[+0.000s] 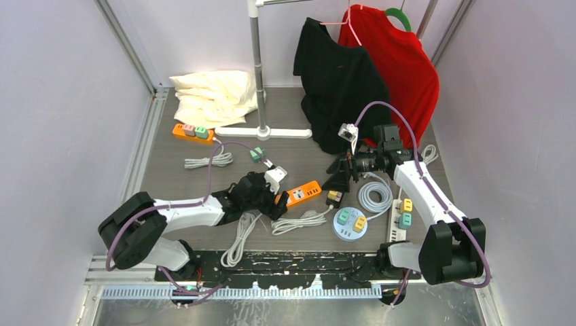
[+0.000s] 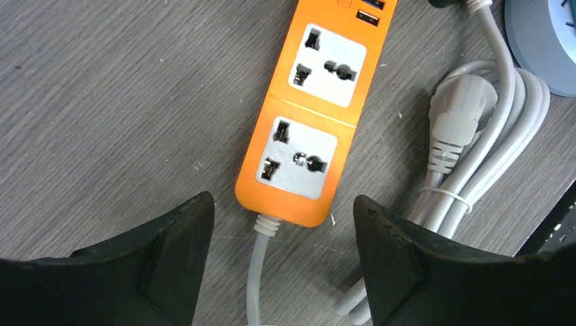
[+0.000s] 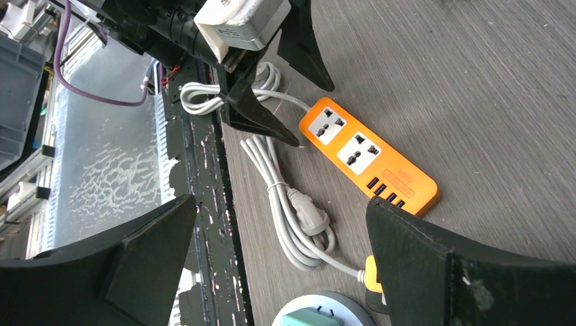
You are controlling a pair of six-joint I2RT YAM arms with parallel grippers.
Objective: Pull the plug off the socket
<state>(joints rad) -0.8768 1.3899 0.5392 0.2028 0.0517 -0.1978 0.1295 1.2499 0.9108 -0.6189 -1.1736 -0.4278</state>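
Left claw [image 2: 282,204] hangs spread wide over the cord end of the orange power strip [image 2: 319,102], gripping nothing. Right claw [image 3: 280,202] is spread open too. Both of the strip's sockets look empty, and the yellow plug [image 3: 372,275] sits on a small black power strip just beside the round blue hub [image 3: 339,302]. So the pull looks pretty much done.

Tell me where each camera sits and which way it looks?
Top external: above and behind, looking down on the table; left arm and right arm show.
Left wrist: straight down on the orange power strip, framed by the open left hand.
Right wrist: slanted toward the table's near edge; open right hand along the bottom.
Both wrist views share the strip.
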